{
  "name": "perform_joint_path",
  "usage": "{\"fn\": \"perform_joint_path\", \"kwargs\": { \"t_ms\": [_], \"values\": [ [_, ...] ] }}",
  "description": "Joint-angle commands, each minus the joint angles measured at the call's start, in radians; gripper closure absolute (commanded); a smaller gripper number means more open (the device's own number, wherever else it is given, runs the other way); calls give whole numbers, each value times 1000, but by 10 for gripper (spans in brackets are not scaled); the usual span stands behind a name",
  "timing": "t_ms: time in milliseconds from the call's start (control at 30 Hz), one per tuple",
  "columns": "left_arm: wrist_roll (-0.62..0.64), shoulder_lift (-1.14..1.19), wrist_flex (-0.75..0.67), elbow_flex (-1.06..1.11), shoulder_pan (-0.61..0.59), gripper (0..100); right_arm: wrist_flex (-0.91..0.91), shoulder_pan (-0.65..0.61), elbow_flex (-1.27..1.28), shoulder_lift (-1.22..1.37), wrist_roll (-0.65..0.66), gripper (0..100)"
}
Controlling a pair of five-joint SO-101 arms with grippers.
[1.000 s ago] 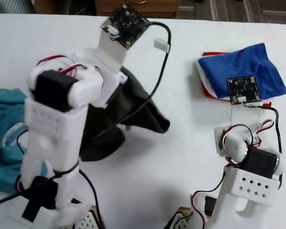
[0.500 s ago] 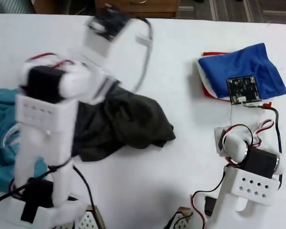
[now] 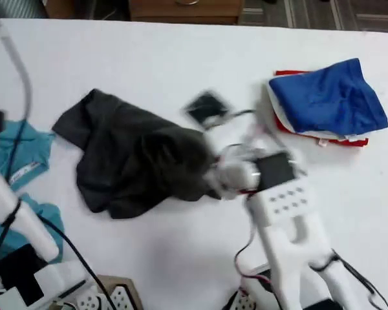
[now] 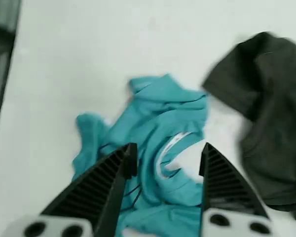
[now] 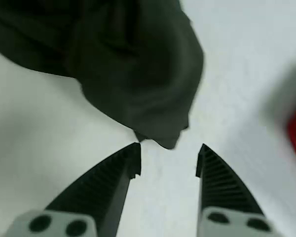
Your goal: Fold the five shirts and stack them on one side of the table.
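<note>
Two empty claws gape: right claw just short of crumpled dark-grey shirt. Best pinch nearest hem, spread flat. Left claw over rumpled teal shirt.

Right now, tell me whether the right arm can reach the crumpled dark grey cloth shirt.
Likely yes: the right gripper sits open at the edge of the dark grey shirt, nothing between.

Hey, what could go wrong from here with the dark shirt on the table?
The right hand is open at a bunched corner of the dark shirt; it may pinch several layers and drag the heap instead of spreading it. The teal shirt, ahead of the open left hand, lies close by and might get snagged.
</note>
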Motion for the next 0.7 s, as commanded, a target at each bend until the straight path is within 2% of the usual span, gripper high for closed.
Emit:
{"fn": "perform_joint_path", "kwargs": {
  "t_ms": [0,233,400,500,667],
  "values": [
    [-14,-23,-12,-36,-130,774,-53,-243,-74,94,-9,807],
    [-14,-23,-12,-36,-367,774,-248,-460,-78,340,-11,807],
    [-15,-23,-12,-36,-482,774,-361,-613,-78,460,-92,807],
    [-17,-23,-12,-36,-523,773,-430,-659,-78,526,-115,807],
    [-74,-23,-12,-36,-566,774,-549,-661,-81,638,-118,807]
  ]
}}
